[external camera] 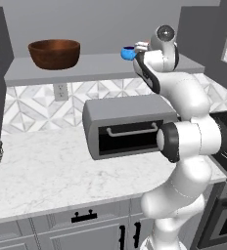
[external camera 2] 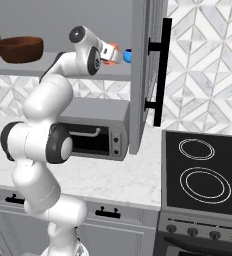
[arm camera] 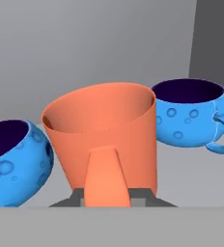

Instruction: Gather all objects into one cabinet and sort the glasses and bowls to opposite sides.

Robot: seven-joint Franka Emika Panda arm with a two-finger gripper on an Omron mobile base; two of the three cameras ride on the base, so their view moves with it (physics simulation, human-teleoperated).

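An orange-red cup (arm camera: 104,130) stands in the middle of the hand view with its handle toward me, and my gripper (arm camera: 109,197) is shut on that handle. A bright-blue cup (arm camera: 191,113) sits close on its right and another blue cup (arm camera: 12,161) close on its left. All three are on the grey shelf (external camera: 96,66) of the wall cabinet, at its right end. The gripper (external camera 2: 109,52) reaches in beside the orange cup (external camera 2: 114,48) and a blue cup (external camera 2: 127,56). The big brown wooden bowl (external camera: 54,52) rests at the shelf's left end, far from the gripper (external camera: 141,47).
The cabinet's dark-grey right door (external camera 2: 140,75) stands open just right of the hand. Below the shelf a grey toaster oven (external camera: 127,126) sits on the marble counter (external camera: 47,166). A black stove top (external camera 2: 208,170) lies to the right.
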